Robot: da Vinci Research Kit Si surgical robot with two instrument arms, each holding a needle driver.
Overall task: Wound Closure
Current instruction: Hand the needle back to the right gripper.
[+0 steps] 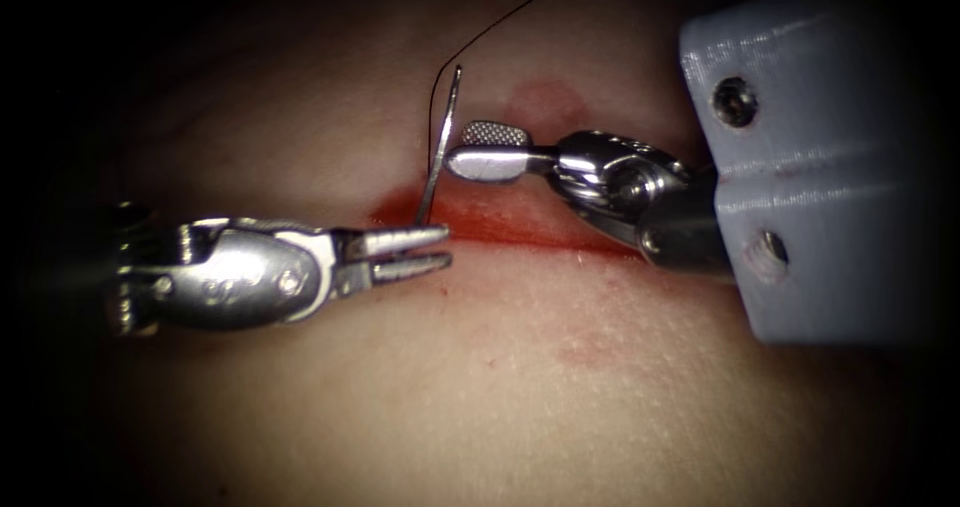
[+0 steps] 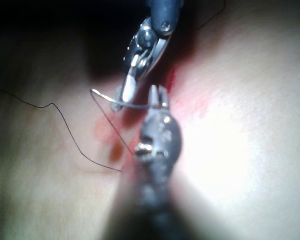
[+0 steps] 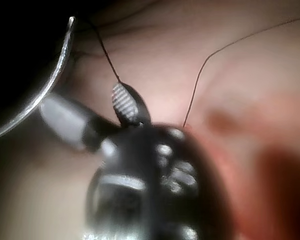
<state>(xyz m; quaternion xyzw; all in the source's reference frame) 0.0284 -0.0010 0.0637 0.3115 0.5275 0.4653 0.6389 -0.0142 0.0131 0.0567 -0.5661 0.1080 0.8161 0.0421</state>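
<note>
The curved needle (image 1: 448, 117) stands nearly upright over the left end of the cut (image 1: 530, 225). Its thread-bearing tail is at the top. Its lower end vanishes behind the upper jaw of my left tool (image 1: 448, 246), into that tool's grip. The left jaws are slightly parted by the needle held between them; they sit at the needle (image 2: 132, 107) end beside the left tool (image 2: 158, 92). My right tool (image 1: 460, 145) is open, one jaw tip touching the needle's mid-curve, gripping nothing. The needle (image 3: 55, 75) arcs past the open right tool (image 3: 80, 97). Black thread (image 1: 500, 17) runs up and away.
Red fluid (image 1: 480, 217) stains the tissue along the cut, with a fainter pink patch (image 1: 545, 97) above it. Pale tissue (image 1: 500, 397) spreads below. The thread (image 2: 65, 117) lies in loose curves on the tissue; another strand of thread (image 3: 205, 65) crosses behind the right tool.
</note>
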